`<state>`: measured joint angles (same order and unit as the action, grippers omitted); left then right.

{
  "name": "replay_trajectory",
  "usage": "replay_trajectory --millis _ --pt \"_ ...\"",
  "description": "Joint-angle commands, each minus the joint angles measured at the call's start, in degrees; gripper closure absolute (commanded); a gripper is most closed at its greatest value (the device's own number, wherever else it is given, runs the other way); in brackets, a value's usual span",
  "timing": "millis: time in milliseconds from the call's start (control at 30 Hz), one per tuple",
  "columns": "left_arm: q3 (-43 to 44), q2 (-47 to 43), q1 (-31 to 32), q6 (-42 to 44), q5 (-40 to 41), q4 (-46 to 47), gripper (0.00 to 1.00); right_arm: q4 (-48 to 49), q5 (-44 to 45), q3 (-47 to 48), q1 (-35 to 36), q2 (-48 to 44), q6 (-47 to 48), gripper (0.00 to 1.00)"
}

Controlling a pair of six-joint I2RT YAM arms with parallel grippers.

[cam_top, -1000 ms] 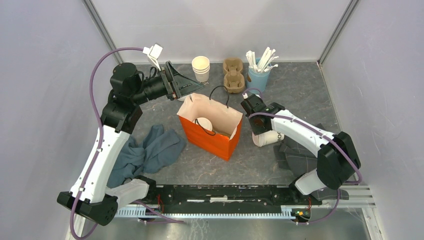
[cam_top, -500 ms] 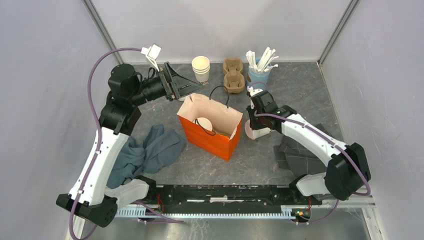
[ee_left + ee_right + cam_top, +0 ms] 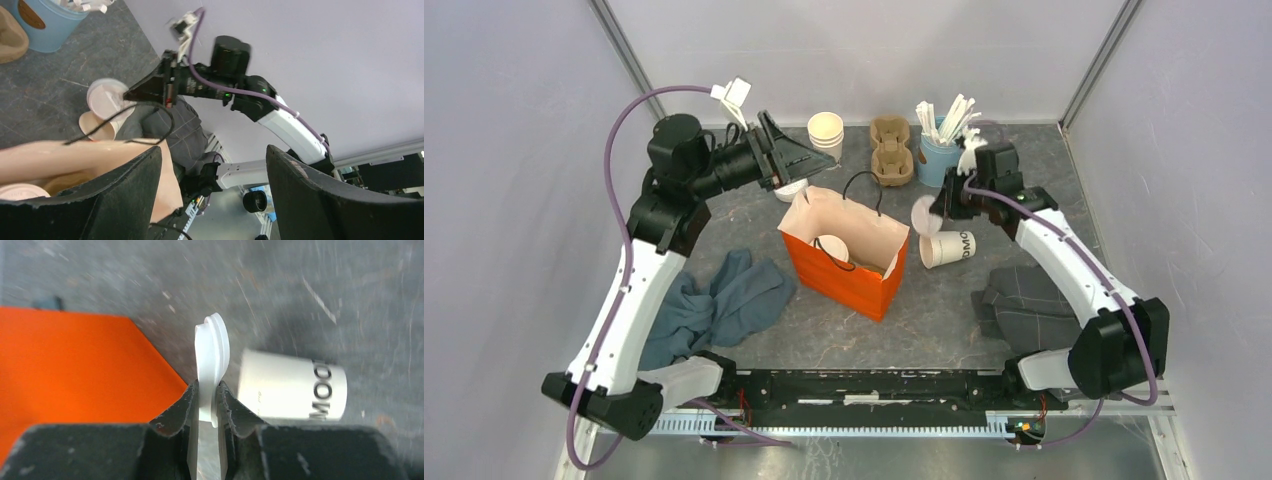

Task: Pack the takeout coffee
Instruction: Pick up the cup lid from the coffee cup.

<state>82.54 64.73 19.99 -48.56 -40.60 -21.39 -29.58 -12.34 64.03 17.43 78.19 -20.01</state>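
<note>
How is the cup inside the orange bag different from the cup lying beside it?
The cup in the bag stands upright, lid on; the cup on the table lies on its side, lidless. One is packed in the orange bag, the other is outside. Both are small paper cups.

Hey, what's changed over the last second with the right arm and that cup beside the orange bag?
The right hand rose and swung toward the far side, closing on the white lid, which it now pinches by its edge. The cup lies lidless on its side beside the orange bag, slightly farther back than before. The left hand stayed open at the bag's far rim; the bag and the capped cup inside it did not move.
</note>
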Motion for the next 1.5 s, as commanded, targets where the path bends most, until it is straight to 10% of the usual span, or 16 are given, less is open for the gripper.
replay_trajectory --millis 0,267,633,767,933,1467 --pt "6.92 5.18 -0.28 1.29 0.89 -0.43 0.18 7.82 -9.03 10.9 -1.33 -0.76 -3.12 0.92" --pt "17.14 14.52 -1.47 -0.82 2.7 -1.5 0.21 39.07 -23.12 17.75 -2.07 3.18 -30.58 0.98" --pt "10.23 15.41 -2.66 -16.17 1.51 17.5 0.21 66.18 -28.36 16.07 0.26 8.64 -58.71 0.98" --pt "9.93 15.17 -2.94 -15.06 5.03 12.82 0.21 67.43 -27.66 16.34 1.28 9.01 -60.35 0.98" --pt "4.67 14.89 -2.94 -22.88 3.03 28.08 0.22 69.11 -28.31 16.58 3.4 10.22 -62.69 0.98" --pt "0.6 12.74 -3.93 -23.38 3.82 28.86 0.72 61.02 -28.56 15.94 3.91 9.51 -56.44 0.83"
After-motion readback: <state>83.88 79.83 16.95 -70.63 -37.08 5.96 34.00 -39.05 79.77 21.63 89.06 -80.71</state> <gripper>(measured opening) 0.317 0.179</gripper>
